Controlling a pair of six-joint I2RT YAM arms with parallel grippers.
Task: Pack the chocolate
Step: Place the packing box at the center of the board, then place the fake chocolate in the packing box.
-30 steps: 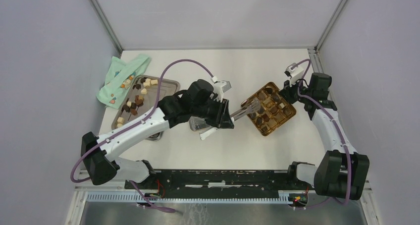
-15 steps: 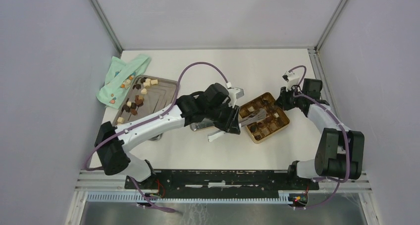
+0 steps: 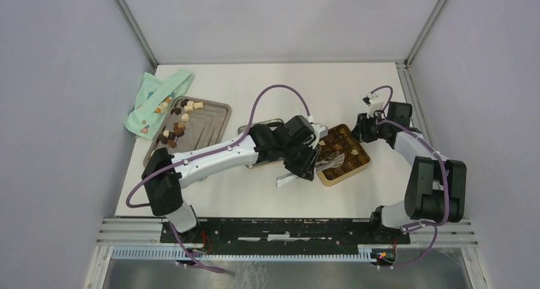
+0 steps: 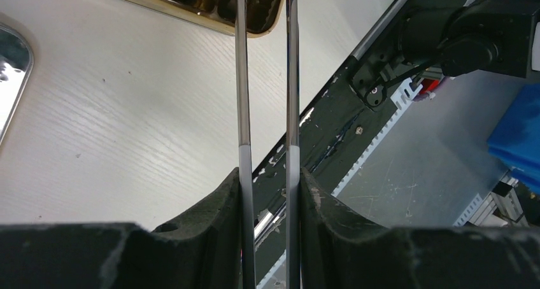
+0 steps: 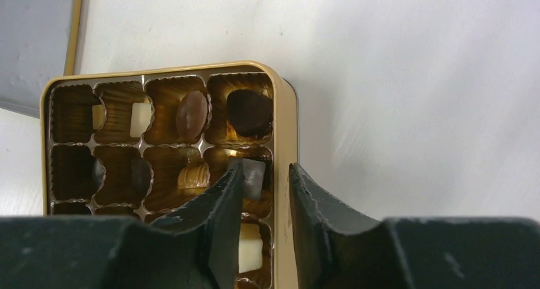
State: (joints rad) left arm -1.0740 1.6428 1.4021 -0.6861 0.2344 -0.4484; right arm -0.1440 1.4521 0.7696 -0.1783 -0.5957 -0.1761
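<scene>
Inside the tin [image 5: 286, 142] sits dark and cream chocolate [image 5: 249, 112]; left hand [image 4: 267, 197] grasps tweezers [image 4: 241, 79], right hand [image 5: 267, 169] released.

Table: the white rectangular table [image 3: 286, 85] fills the middle of the overhead frame.
Tray: the rectangular silver metal tray [image 3: 210, 126] lies left of centre.
Pouch: the mint-green cloth pouch [image 3: 156, 101] lies against the tray's upper-left corner.
Tin: the gold square tin with a grid of compartments [image 3: 349, 175] lies right of centre, well apart from the tray.
Sheet: the flat grey metal sheet [image 3: 262, 123] lies between tray and tin, partly under the left arm.
Chocolate: the brown and cream bite-sized chocolate chunks [image 3: 173, 133] sit in the tray's left half; more [image 5: 249, 114] lie in the tin's compartments.
Tweezers: the long metal tweezers [image 3: 336, 162] reach from the left over the tin, clamped in the left gripper [image 4: 269, 172].
Right gripper: the right gripper [image 5: 264, 171] is at the tin's upper-right corner, with 1 finger over the compartments and 1 outside the wall.
</scene>
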